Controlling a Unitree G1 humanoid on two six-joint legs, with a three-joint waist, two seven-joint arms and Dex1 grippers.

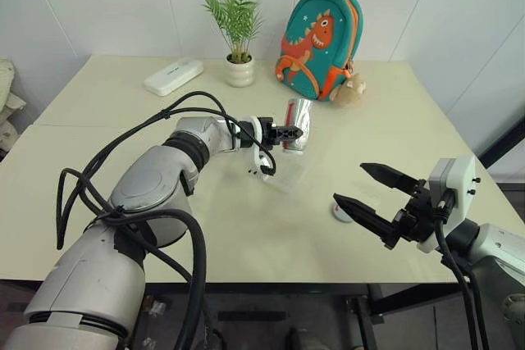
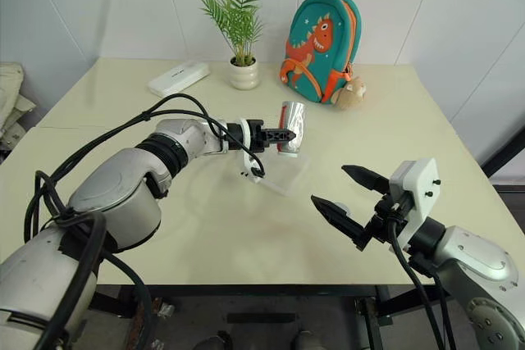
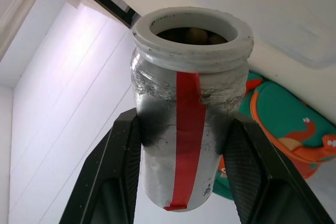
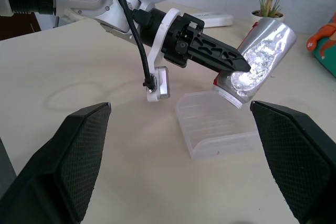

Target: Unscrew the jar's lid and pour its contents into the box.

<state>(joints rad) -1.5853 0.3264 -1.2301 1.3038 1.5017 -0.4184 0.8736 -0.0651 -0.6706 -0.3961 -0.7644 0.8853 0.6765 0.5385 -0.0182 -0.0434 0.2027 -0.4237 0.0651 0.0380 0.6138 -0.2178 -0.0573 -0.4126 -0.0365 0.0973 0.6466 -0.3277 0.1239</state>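
Right gripper [image 1: 367, 188] waits near the camera with fingers spread wide and empty, the lid [image 1: 342, 211] just beside it. Left gripper [image 4: 239, 64] clamps the jar [image 4: 258, 62] mid-body, tipped mouth-down over the box [image 4: 218, 123]; it looks light, rigid and rather slick, so the middle seems the safest hold

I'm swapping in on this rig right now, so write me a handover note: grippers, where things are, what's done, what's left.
Left gripper: shut on the jar, tipped mouth-down over the box.
Right gripper: open, holding nothing, off to the right above the table edge.
Lid: off, lying on the table by the right gripper.
Contents: dark bits at the jar's mouth; none visible in the box.
Done: lid unscrewed, jar brought over the box.
Left: pour the contents into the box.
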